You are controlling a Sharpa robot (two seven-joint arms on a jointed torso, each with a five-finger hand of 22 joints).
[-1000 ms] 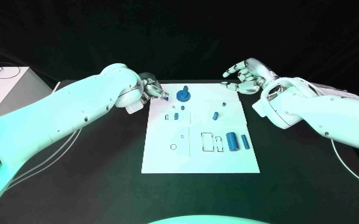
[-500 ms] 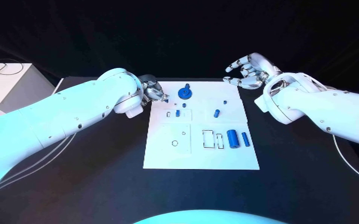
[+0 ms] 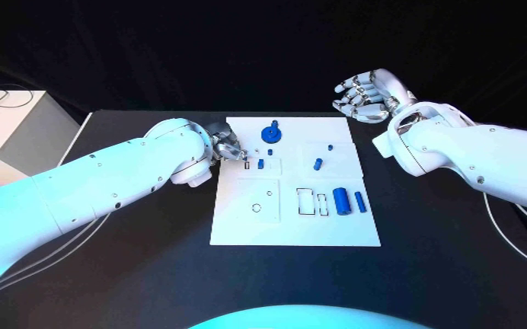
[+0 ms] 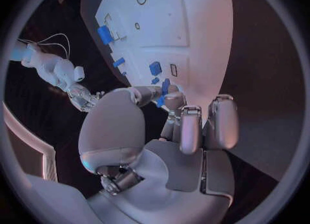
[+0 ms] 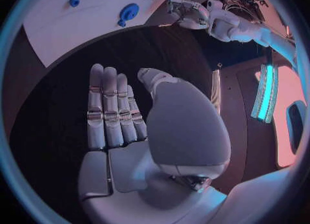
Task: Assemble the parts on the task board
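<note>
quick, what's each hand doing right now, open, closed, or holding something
Left hand: fingers pinch a small blue part at the task board.
Right hand: open, fingers straight, holding nothing, off the board.

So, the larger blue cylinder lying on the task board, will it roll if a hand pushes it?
Probably yes: the larger blue cylinder lies on its round side on the flat task board, so a sideways push should roll it. It looks rigid and smooth, perhaps slippery for fingers.
</note>
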